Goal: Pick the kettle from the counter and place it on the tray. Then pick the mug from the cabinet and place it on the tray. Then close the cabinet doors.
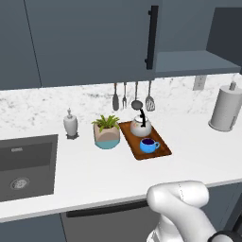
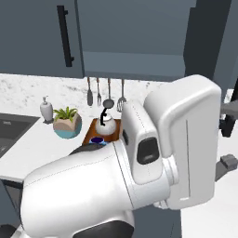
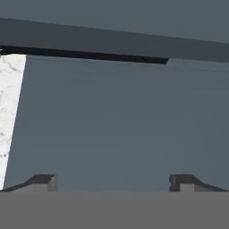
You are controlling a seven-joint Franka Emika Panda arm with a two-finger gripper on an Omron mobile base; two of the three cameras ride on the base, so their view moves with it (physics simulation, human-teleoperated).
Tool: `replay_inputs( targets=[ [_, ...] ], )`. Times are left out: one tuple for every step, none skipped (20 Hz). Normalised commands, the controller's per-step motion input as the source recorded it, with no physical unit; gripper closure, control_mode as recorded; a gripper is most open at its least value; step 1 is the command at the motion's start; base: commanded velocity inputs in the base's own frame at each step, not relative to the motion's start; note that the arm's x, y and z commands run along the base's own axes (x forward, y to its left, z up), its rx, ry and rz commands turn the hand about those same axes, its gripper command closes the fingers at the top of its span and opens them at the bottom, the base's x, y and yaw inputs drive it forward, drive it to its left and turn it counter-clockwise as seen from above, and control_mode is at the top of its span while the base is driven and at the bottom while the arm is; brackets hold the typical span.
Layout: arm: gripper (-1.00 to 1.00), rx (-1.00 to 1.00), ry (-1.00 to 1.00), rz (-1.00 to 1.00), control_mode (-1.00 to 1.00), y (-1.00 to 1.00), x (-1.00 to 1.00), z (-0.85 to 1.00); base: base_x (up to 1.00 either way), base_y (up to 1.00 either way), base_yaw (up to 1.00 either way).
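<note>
The white kettle (image 1: 141,125) (image 2: 107,123) stands at the back of the brown tray (image 1: 160,147) (image 2: 90,128) on the white counter (image 1: 94,175). The blue mug (image 1: 149,145) sits in front of it on the same tray; in the right base view my arm hides most of the mug (image 2: 97,140). The cabinet (image 1: 194,61) is open with a bare shelf, its left door (image 1: 94,38) bearing a black bar handle (image 1: 151,37). In the hand view my gripper (image 3: 112,183) is open, empty, facing a slate-blue cabinet door (image 3: 112,125) and its handle (image 3: 85,54).
A potted plant (image 1: 107,132) and a white dispenser (image 1: 71,124) stand left of the tray. The dark sink (image 1: 26,163) is at the far left. A paper towel roll (image 1: 226,108) stands at the right. Utensils (image 1: 132,97) hang on the marble wall.
</note>
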Motion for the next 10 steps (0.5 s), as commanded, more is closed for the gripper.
replay_inputs(
  targets=[
    [-1.00, 0.00, 0.00, 0.04, -1.00, -0.22, 0.25, 0.00, 0.00, 0.00, 0.00],
    [-1.00, 0.00, 0.03, 0.03, -1.00, -0.20, 0.38, 0.00, 0.00, 0.00, 0.00],
    [-1.00, 0.00, 0.06, 0.03, -1.00, -0.20, 0.40, 0.00, 0.00, 0.00, 0.00],
    [-1.00, 0.00, 0.06, 0.04, -1.00, -0.20, 0.40, 0.00, 0.00, 0.00, 0.00],
    [-1.00, 0.00, 0.07, 0.05, -1.00, -0.22, 0.37, 0.00, 0.00, 0.00, 0.00],
    [-1.00, 0.00, 0.05, 0.05, -1.00, -0.21, 0.34, 0.00, 0.00, 0.00, 0.00],
    [-1.00, 0.00, 0.05, 0.05, -1.00, -0.21, 0.30, 0.00, 0.00, 0.00, 0.00],
    [-1.00, 0.00, 0.04, 0.05, -1.00, -0.22, 0.29, 0.00, 0.00, 0.00, 0.00],
    [-1.00, 0.00, 0.03, 0.06, -1.00, -0.20, 0.22, 0.00, 0.00, 0.00, 0.00],
    [-1.00, 0.00, 0.04, 0.06, -1.00, -0.19, 0.25, 0.00, 0.00, 0.00, 0.00]
  ],
)
